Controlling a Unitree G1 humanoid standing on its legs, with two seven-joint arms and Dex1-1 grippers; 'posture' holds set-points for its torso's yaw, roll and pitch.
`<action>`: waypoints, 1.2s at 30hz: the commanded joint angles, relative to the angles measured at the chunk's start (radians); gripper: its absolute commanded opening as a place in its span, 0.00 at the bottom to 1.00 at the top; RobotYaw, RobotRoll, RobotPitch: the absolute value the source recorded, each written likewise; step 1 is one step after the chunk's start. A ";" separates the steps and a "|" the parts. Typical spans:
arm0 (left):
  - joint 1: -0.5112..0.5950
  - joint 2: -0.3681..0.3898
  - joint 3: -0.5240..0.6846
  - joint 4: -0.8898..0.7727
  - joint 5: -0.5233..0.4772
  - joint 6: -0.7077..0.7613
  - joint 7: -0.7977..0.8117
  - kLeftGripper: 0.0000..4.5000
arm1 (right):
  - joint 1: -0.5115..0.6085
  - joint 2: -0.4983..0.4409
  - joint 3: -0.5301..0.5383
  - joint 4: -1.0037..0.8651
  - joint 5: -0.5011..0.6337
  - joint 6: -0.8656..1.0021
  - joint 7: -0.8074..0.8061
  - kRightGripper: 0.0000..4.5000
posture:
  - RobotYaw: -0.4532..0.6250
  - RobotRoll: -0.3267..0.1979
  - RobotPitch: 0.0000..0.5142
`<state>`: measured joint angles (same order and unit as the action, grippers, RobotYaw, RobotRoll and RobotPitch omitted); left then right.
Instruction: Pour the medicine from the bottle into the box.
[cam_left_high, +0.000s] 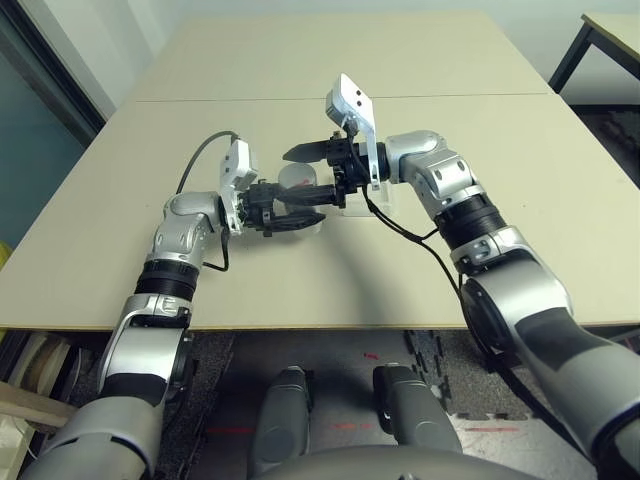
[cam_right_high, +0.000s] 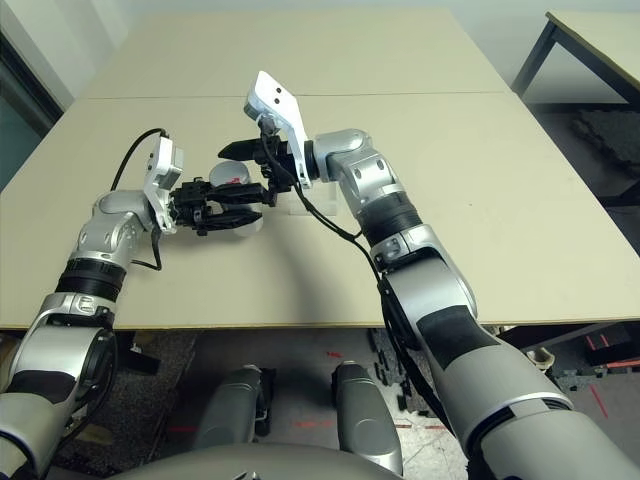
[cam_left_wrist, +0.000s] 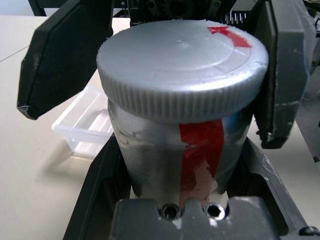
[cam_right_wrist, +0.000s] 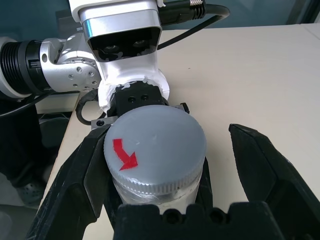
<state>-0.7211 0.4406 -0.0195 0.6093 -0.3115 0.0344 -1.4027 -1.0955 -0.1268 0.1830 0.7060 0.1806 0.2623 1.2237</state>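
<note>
The silver-grey bottle (cam_left_wrist: 165, 165), with its red-and-white label, is held above the beige table (cam_left_high: 300, 280). My left gripper (cam_left_high: 292, 208) is shut on its body. The grey ribbed cap (cam_right_wrist: 155, 150), marked with a red arrow, is on the bottle. My right gripper (cam_right_wrist: 165, 170) stands open, one black finger (cam_right_wrist: 265, 165) on each side of the cap with gaps showing. The clear plastic box (cam_left_wrist: 85, 125) lies on the table just to the right of the bottle, under the right wrist (cam_left_high: 360, 205). The medicine is hidden inside the bottle.
A seam (cam_left_high: 480, 96) runs across the table behind the arms. A second table (cam_left_high: 612, 35) stands at the far right. The table's front edge (cam_left_high: 330, 327) is close to my body. A black cable (cam_left_high: 420, 245) hangs from the right wrist.
</note>
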 joint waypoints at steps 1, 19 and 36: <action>-0.015 -0.001 -0.006 0.010 0.002 -0.011 -0.013 0.60 | 0.011 -0.044 -0.023 0.016 -0.006 -0.005 -0.016 1.00 | 0.37 0.62 0.16; -0.040 -0.003 -0.017 0.084 0.015 -0.038 -0.045 0.60 | 0.110 -0.277 -0.102 -0.161 0.103 0.135 -0.019 1.00 | 0.33 0.62 0.16; -0.021 0.015 -0.013 0.080 0.016 -0.035 -0.042 0.60 | 0.144 -0.284 -0.092 -0.371 0.182 0.288 -0.002 1.00 | 0.33 0.62 0.16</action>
<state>-0.7397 0.4535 -0.0281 0.6859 -0.3065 0.0049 -1.4412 -0.9523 -0.4233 0.0724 0.3850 0.3395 0.5227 1.2185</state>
